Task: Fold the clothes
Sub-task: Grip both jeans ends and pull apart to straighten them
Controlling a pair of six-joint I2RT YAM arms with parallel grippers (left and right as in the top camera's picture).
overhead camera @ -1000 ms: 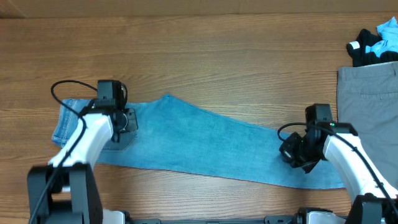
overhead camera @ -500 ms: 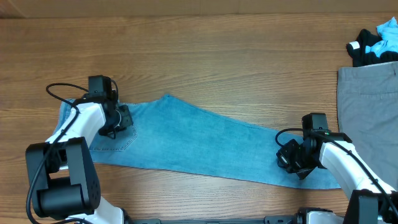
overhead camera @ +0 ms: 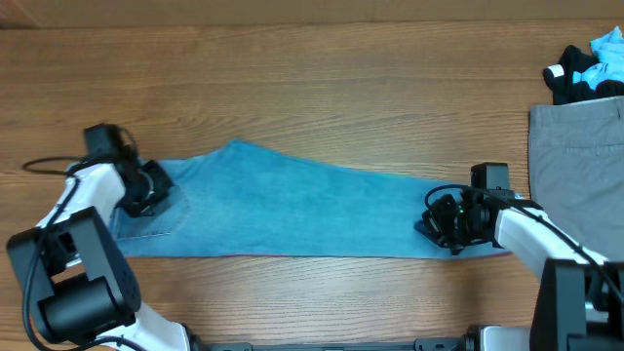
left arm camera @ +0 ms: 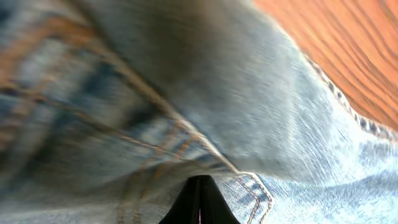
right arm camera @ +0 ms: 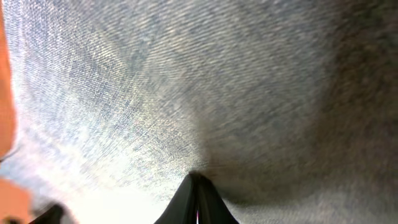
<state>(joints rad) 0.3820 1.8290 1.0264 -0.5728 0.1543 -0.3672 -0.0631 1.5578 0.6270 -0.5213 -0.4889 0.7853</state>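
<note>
Jeans [overhead camera: 292,210] lie outstretched, grey trousers [overhead camera: 580,166] and small garments [overhead camera: 583,70] at right.

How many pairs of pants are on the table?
2. The blue jeans lie stretched across the middle; the grey trousers sit at the right edge, partly out of frame. The small heap above them may hide more.

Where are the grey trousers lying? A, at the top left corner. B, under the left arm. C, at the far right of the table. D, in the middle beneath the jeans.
C: the grey trousers lie flat at the far right, past the right end of the jeans.
</note>
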